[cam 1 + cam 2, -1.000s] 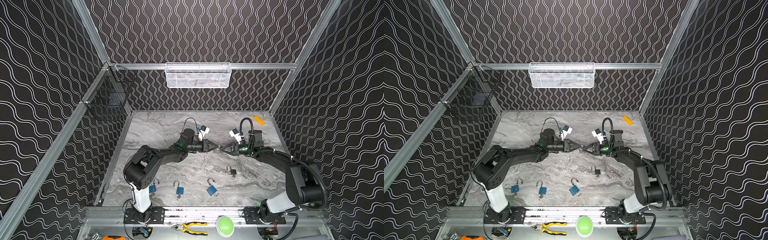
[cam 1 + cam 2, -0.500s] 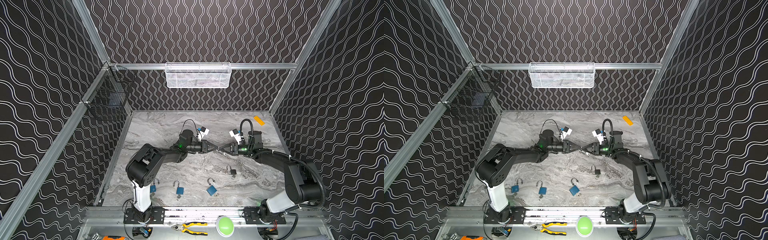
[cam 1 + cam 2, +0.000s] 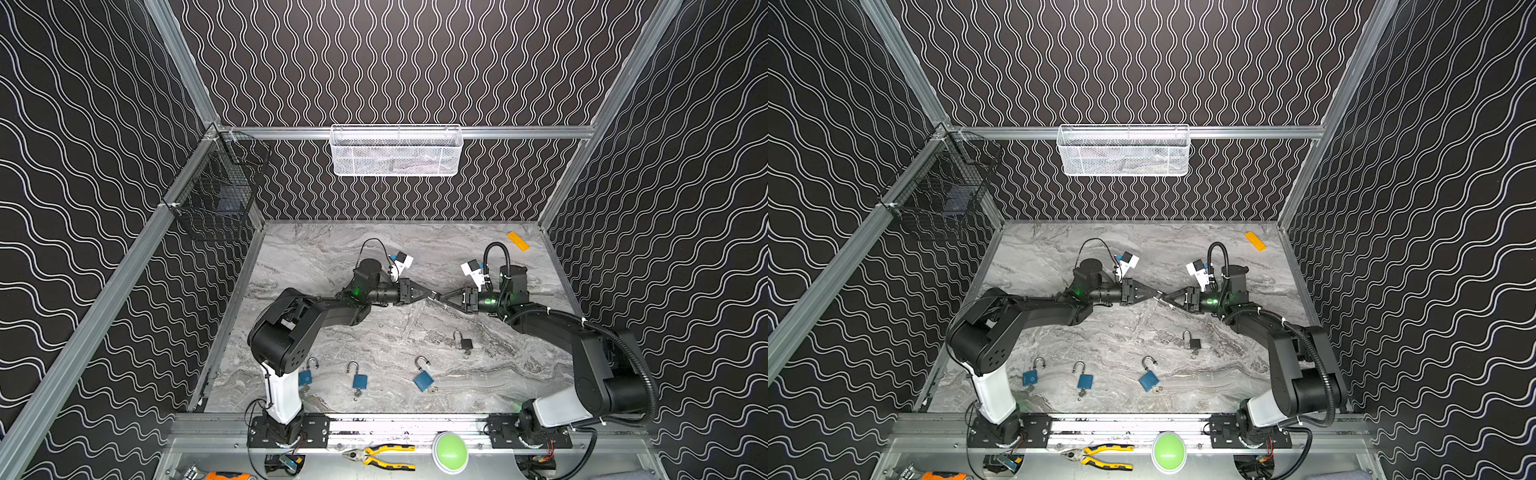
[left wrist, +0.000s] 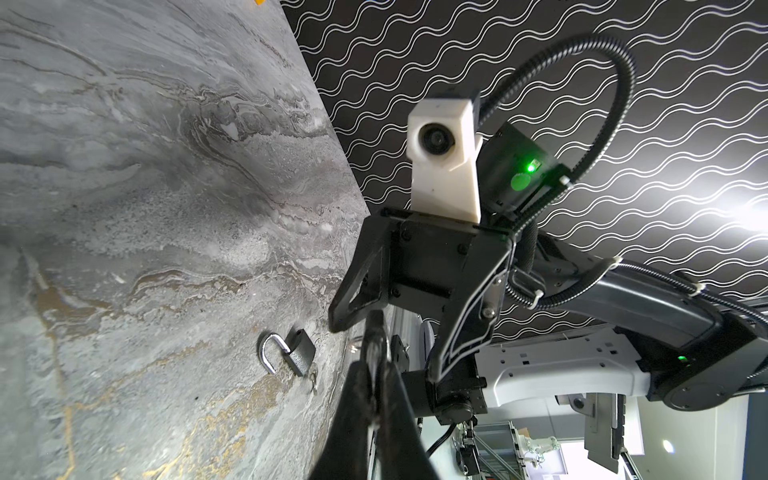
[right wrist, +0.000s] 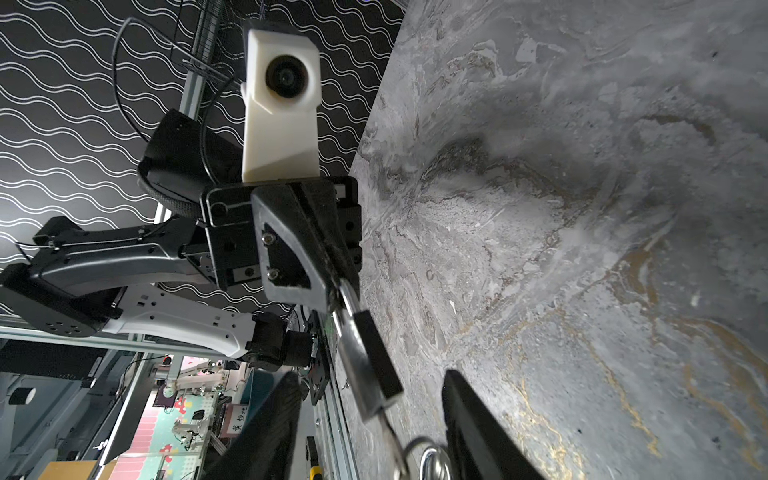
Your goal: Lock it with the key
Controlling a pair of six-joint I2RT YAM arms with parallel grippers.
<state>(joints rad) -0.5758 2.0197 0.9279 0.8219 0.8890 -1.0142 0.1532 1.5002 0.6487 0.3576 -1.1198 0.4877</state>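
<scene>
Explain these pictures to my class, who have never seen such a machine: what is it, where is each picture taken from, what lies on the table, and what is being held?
These are two robot arms fixed at the front of a marble-patterned table. Each ends in a two-fingered gripper. Two pictures look down on the whole scene from above. The other two come from small cameras on the arms' wrists.

On the table lie three blue padlocks, one dark padlock and an orange piece in the far corner.

The left gripper is shut on the shackle of a fifth padlock, held above the table with a key in its end. The right gripper is open, its fingers either side of that end.
</scene>
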